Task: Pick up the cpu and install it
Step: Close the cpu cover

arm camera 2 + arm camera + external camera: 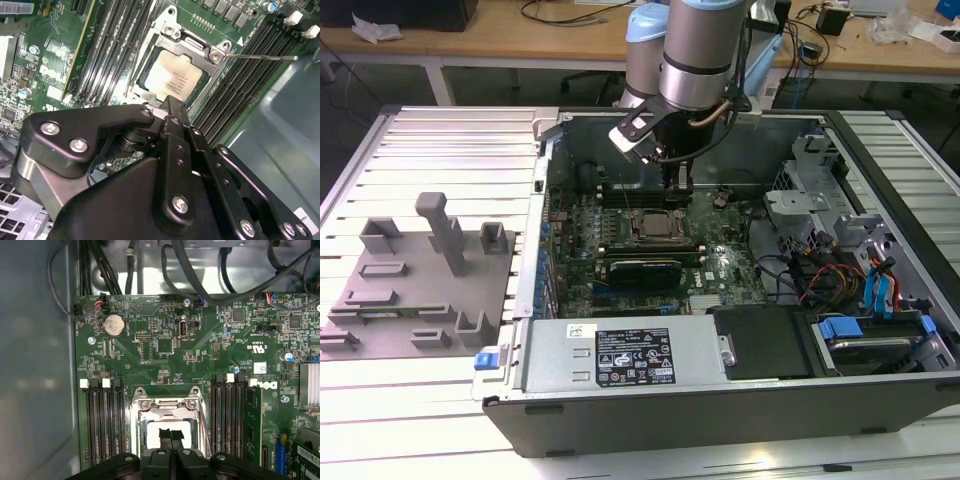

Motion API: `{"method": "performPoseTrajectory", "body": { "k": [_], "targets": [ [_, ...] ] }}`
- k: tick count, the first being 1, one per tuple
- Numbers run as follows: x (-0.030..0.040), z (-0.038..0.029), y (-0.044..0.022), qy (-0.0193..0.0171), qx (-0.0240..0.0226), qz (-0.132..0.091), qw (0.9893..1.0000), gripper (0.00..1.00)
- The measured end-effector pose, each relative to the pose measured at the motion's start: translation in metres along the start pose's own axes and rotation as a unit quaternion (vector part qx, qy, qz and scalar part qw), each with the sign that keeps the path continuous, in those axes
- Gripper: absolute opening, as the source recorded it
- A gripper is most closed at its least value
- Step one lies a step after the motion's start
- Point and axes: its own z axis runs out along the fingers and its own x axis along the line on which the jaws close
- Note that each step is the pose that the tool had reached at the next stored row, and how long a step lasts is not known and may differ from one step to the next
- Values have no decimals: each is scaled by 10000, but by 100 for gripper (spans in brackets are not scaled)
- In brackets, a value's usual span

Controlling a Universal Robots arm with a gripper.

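The cpu (pixel 175 79), a pale silver square, lies flat inside the dark metal-framed socket (pixel 192 45) on the green motherboard. In the first wrist view the cpu (pixel 152 432) shows between the socket's frame rails. My gripper (pixel 170 436) hangs just above the cpu with its black fingers (pixel 167 107) pressed together and nothing visible between them. In the exterior view the gripper (pixel 681 186) points down into the open computer case, just behind the socket (pixel 654 228).
Memory slots (pixel 102 420) flank the socket on both sides. A thin socket lever (pixel 260 57) sticks out beside the frame. Cables (pixel 200 270) run through the case's right part in the exterior view. A grey tray with blocks and posts (pixel 415 290) sits outside the case on the exterior view's left.
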Motion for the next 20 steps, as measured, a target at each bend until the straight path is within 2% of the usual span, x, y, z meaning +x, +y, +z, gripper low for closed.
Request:
{"method": "performPoseTrajectory", "body": {
  "k": [2,5,11,14,16,18,20],
  "targets": [
    [0,0,0,-8,-4,-243,9997,11],
    [0,0,0,-16,-9,-492,9988,11],
    [0,0,0,-33,-18,-992,9951,11],
    [0,0,0,-40,-22,-1209,9927,11],
    [0,0,0,-44,-24,-1356,9908,11],
    [0,0,0,-53,-29,-1624,9867,11],
    [0,0,0,-62,-34,-1904,9817,11]
  ]
}}
